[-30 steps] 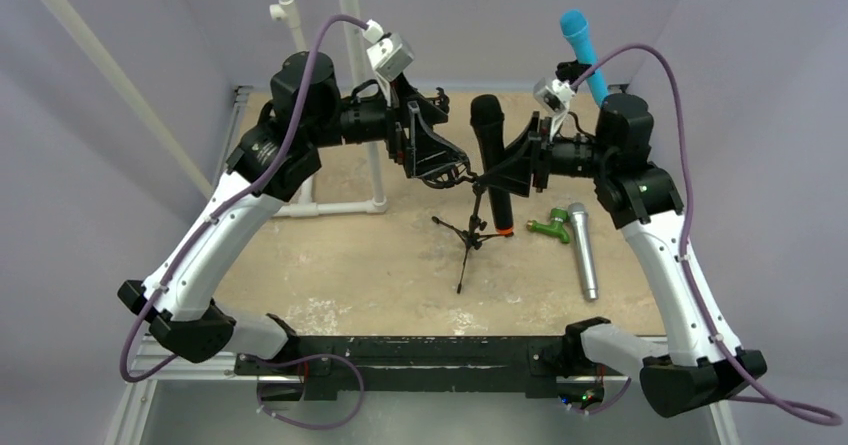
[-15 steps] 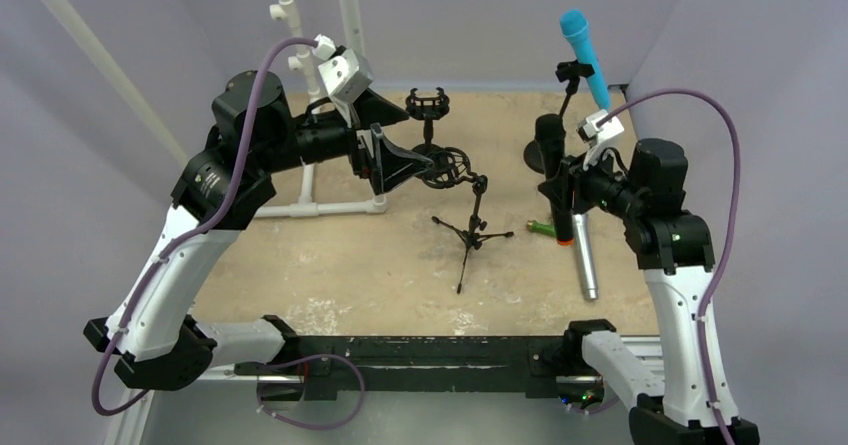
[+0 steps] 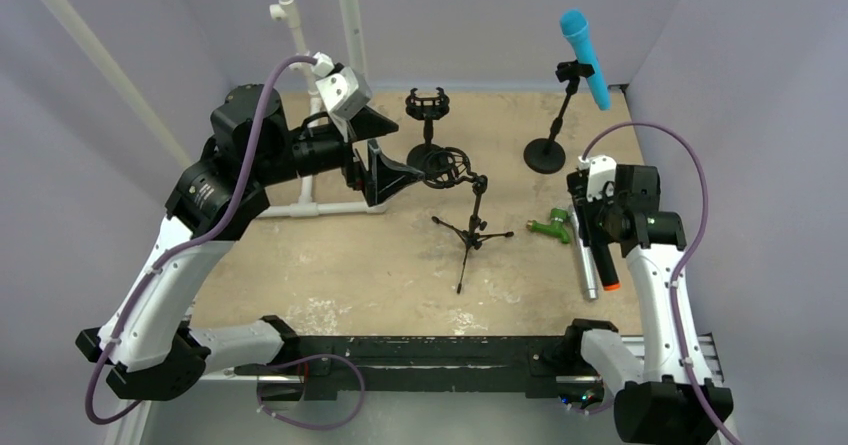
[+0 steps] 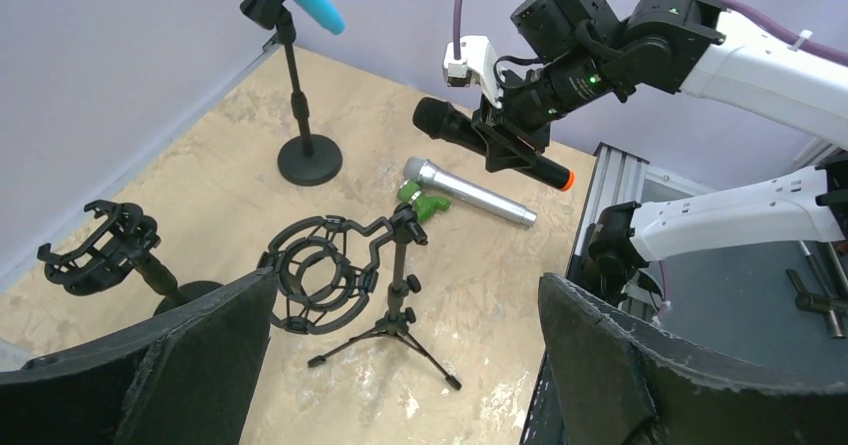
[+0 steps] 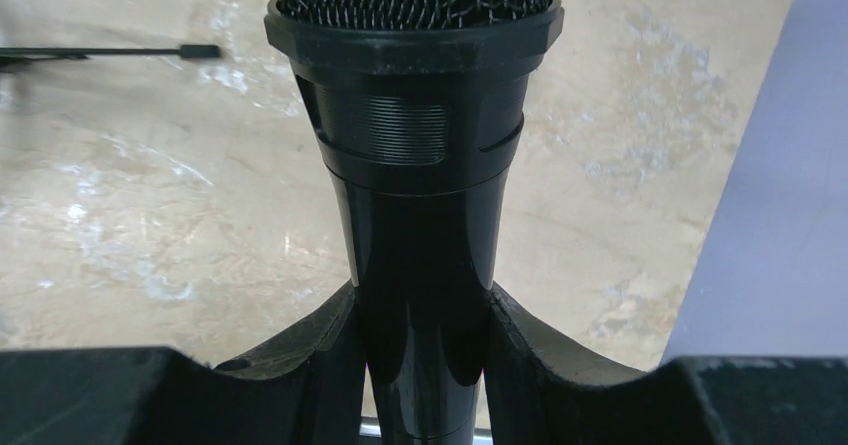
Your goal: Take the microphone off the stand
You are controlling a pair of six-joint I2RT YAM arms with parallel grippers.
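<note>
The black microphone (image 3: 603, 265), with an orange ring at its tail, is clamped in my right gripper (image 3: 592, 227), low over the table's right side and away from the stand. In the right wrist view both fingers (image 5: 300, 355) press on the microphone (image 5: 420, 165) well below its mesh head. The tripod stand (image 3: 470, 235) stands mid-table with its shock mount (image 3: 445, 165) empty. My left gripper (image 3: 395, 150) hangs open just left of the mount, holding nothing. From the left wrist I see the empty mount (image 4: 320, 285) and the held microphone (image 4: 490, 145).
A silver microphone (image 3: 585, 265) and a green tap (image 3: 550, 227) lie on the table beside my right gripper. A blue microphone (image 3: 578, 43) sits on a round-base stand (image 3: 545, 155) at the back right. A second empty shock mount (image 3: 428, 105) and white pipes (image 3: 330, 205) stand behind.
My right arm carried the black microphone out of the shock mount, rightward and down beside the silver one. My left gripper drew back to the left of the mount, still open.
</note>
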